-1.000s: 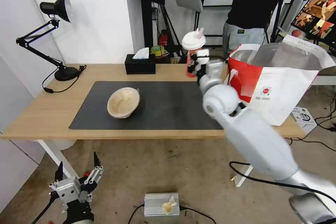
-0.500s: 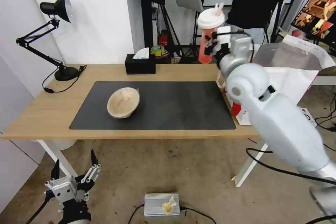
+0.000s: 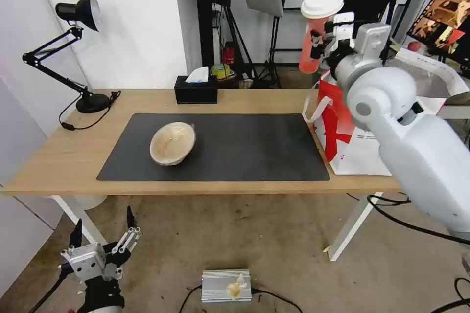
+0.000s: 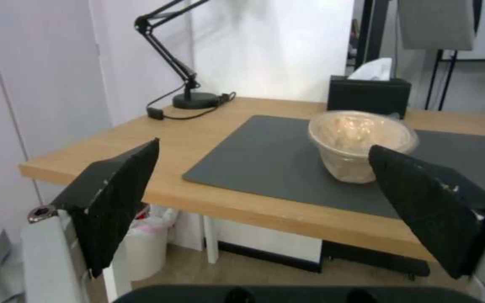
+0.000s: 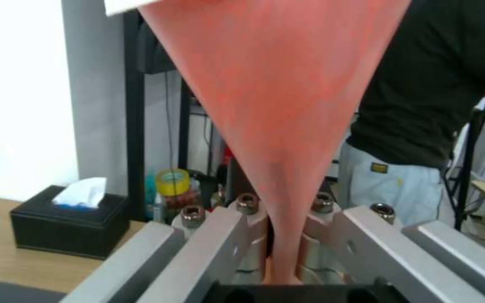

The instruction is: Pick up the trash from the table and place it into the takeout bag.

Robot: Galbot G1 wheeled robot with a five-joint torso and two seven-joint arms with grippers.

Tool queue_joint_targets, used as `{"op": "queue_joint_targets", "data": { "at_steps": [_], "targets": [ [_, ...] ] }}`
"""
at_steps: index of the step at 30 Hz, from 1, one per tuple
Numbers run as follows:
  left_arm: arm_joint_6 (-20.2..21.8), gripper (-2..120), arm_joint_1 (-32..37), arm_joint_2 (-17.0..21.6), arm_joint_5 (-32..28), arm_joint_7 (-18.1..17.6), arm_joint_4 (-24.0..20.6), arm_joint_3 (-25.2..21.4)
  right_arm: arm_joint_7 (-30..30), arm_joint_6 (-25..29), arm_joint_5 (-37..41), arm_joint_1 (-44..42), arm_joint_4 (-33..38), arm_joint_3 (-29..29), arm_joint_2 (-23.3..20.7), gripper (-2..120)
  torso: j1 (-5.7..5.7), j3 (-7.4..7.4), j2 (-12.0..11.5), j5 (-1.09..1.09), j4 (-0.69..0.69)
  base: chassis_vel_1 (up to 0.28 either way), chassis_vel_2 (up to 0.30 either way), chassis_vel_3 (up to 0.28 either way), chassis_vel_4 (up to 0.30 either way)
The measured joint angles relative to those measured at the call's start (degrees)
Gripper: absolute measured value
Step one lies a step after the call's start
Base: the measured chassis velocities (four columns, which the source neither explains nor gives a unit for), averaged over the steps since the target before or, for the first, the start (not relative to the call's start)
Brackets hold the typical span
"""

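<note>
Right gripper clamped on the red plastic cup with white lid, raised high to clear the rim of the white-and-red insulated takeout bag | beige paper bowl waits on the dark grey mat of the light-wood table | left gripper hangs parked low, fingers spread, empty.

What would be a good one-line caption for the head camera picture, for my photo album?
Right gripper holds a red cup above the takeout bag; a beige bowl waits on the table.
</note>
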Motion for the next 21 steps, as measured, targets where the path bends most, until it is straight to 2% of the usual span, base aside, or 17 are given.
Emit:
{"op": "queue_joint_targets", "data": {
  "at_steps": [21],
  "targets": [
    [0.91,100,1.48,5.36,-1.62,2.48,0.08,0.25,-2.55,-0.2,0.3,-0.77,-2.56,2.72,-5.78,2,0.0,0.0,0.0,0.01,0.01,0.0,0.0,0.0,0.0]
  ]
}}
